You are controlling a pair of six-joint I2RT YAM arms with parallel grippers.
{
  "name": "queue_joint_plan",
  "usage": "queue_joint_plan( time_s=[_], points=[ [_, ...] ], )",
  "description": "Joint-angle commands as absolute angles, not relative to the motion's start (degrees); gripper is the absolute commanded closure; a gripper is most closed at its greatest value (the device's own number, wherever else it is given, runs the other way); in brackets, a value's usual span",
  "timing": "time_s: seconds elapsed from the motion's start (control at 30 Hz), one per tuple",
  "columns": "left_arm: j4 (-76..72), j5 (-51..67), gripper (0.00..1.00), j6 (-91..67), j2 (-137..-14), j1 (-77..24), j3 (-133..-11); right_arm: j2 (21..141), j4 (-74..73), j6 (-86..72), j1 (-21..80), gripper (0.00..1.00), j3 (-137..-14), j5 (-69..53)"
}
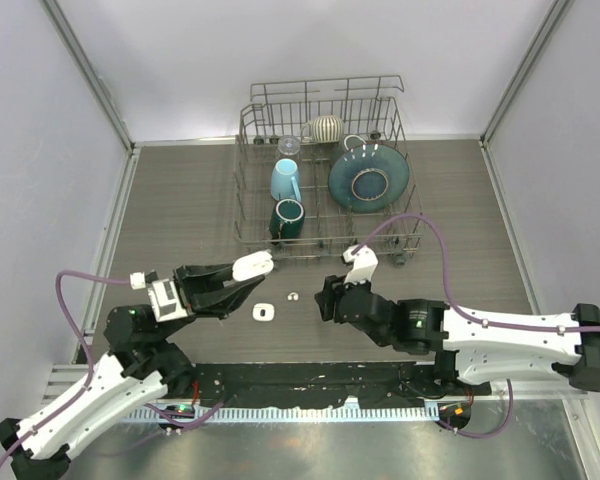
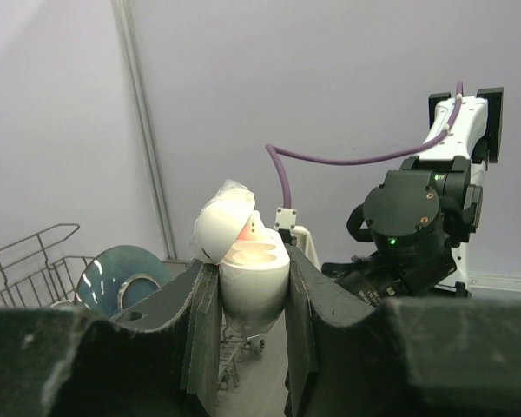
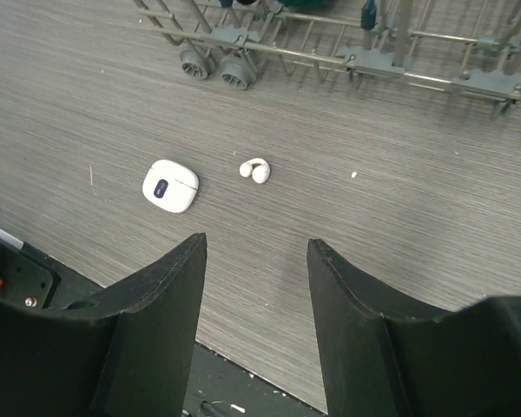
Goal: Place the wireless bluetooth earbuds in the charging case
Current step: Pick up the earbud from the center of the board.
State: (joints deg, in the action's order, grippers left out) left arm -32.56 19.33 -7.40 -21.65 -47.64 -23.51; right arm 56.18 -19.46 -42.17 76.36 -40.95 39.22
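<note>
My left gripper (image 1: 242,276) is shut on a white charging case (image 1: 252,266) and holds it above the table. In the left wrist view the case (image 2: 253,282) sits between the fingers (image 2: 204,313) with its lid (image 2: 221,228) hinged open and its wells empty. A small white curved earbud (image 1: 293,296) lies on the table, also seen in the right wrist view (image 3: 255,170). A flat white rounded piece with a dark oval mark (image 3: 170,185) lies just left of it (image 1: 264,313). My right gripper (image 1: 324,298) is open and empty, hovering right of the earbud (image 3: 256,252).
A wire dish rack (image 1: 242,190) stands at the back centre with a light blue mug (image 1: 285,180), a dark green mug (image 1: 287,217), a teal plate (image 1: 369,176) and a striped cup (image 1: 327,128). Its wheels (image 3: 210,66) are just beyond the earbud.
</note>
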Motion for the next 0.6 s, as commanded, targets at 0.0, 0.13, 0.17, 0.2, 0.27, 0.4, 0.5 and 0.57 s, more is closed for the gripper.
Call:
queue_joint_plan(
  time_s=[0.0, 0.13, 0.17, 0.2, 0.27, 0.4, 0.5, 0.57],
  points=[
    [-31.65, 16.09, 1.0, -9.14, -16.36, -47.64, -22.68, 58.53, -13.98, -41.22, 75.15, 0.44, -44.56, 37.8],
    [-27.88, 15.12, 1.0, -8.53, -12.05, -47.64, -21.36, 60.03, -10.47, -40.43, 72.95, 0.44, -43.51, 32.28],
    [-27.6, 14.68, 1.0, -8.53, -10.04, -47.55, -20.92, 60.64, -9.76, -40.43, 72.43, 0.44, -43.33, 31.47],
    [-27.51, 14.5, 1.0, -8.44, -9.15, -47.64, -20.57, 60.91, -9.41, -40.69, 72.07, 0.44, -42.98, 30.77],
    [-25.33, 14.33, 1.0, -7.21, -7.65, -47.64, -20.13, 61.34, -7.39, -40.96, 71.11, 0.45, -42.37, 28.32],
    [-23.29, 14.85, 1.0, -7.56, -5.19, -47.64, -19.95, 62.14, -2.91, -40.87, 70.84, 0.46, -39.39, 24.44],
    [-21.45, 15.12, 1.0, -8.61, -4.66, -47.55, -20.3, 63.36, -1.15, -39.39, 70.75, 0.5, -38.23, 21.11],
    [-21.01, 13.63, 1.0, -9.22, -4.13, -47.64, -20.22, 64.94, -1.23, -39.11, 70.4, 0.51, -38.67, 19.61]
  ],
)
